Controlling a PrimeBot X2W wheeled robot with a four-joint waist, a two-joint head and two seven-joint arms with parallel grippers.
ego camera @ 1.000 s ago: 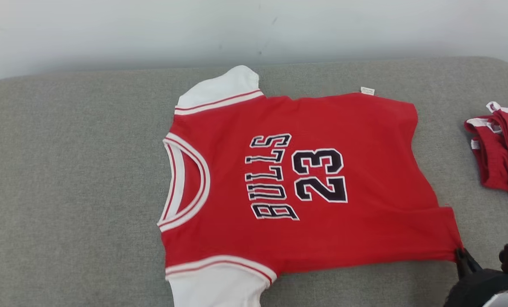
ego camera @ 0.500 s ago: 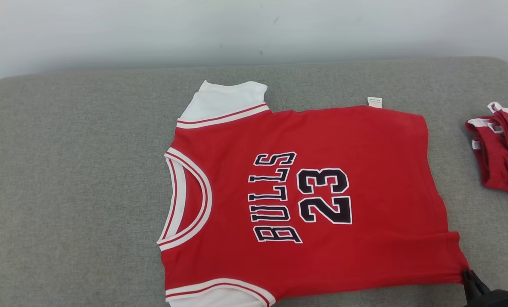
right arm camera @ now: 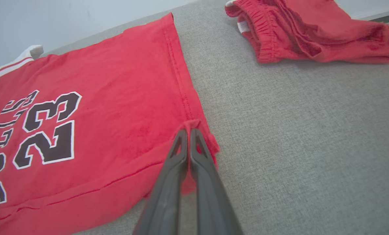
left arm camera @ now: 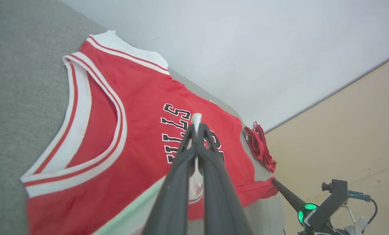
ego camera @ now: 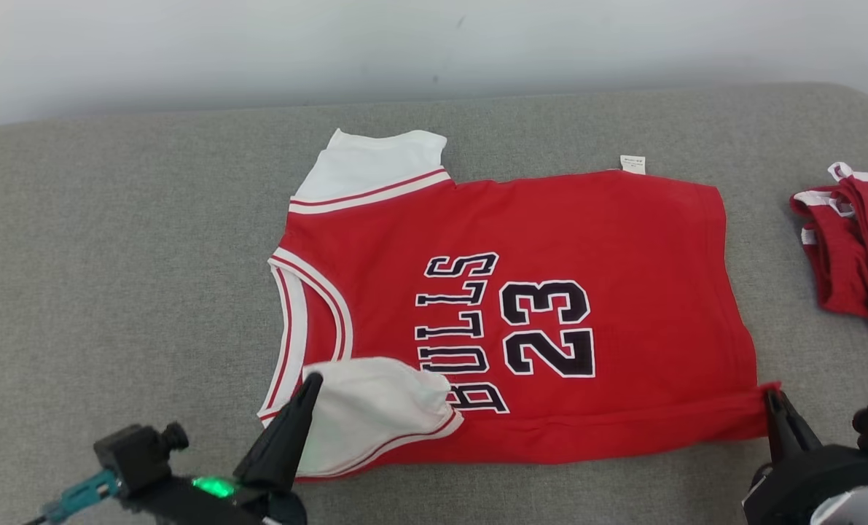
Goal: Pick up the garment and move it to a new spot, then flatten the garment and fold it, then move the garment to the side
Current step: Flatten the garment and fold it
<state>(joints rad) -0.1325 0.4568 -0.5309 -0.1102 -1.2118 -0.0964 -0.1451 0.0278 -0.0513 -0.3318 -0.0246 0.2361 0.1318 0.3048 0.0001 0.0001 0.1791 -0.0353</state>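
Cushion (ego camera: 113,255): grey.
Garment (ego camera: 623,240): red jersey spread mid-cushion, near sleeve folded over chest.
Shorts (ego camera: 853,248): bunched at right edge.
Left gripper (ego camera: 312,382): pinching that white sleeve.
Right gripper (ego camera: 771,398): pinching the near hem corner.

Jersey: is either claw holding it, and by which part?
Both. The left claw pinches the jersey by its near sleeve; the right claw, by its near hem corner.
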